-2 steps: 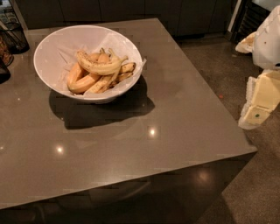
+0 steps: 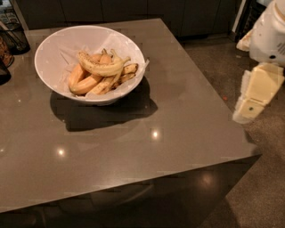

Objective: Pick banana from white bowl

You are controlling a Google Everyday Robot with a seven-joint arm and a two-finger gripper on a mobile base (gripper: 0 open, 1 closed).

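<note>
The white bowl, wide and lined with crinkled white paper, stands at the back left of the grey table. Several bananas lie in it. The speckled pale-yellow banana lies on top, curved, with its stem toward the right. Smoother orange-yellow bananas lie under it. My gripper, a cream-coloured piece hanging from the white arm, is off the table's right edge, far to the right of the bowl and holding nothing that I can see.
A black wire basket and a dark object stand at the table's far left edge. Dark cabinets run behind the table. Speckled floor lies to the right, under the gripper.
The gripper and arm have shifted slightly to the left, toward the table's edge. The bowl and bananas have not moved.
</note>
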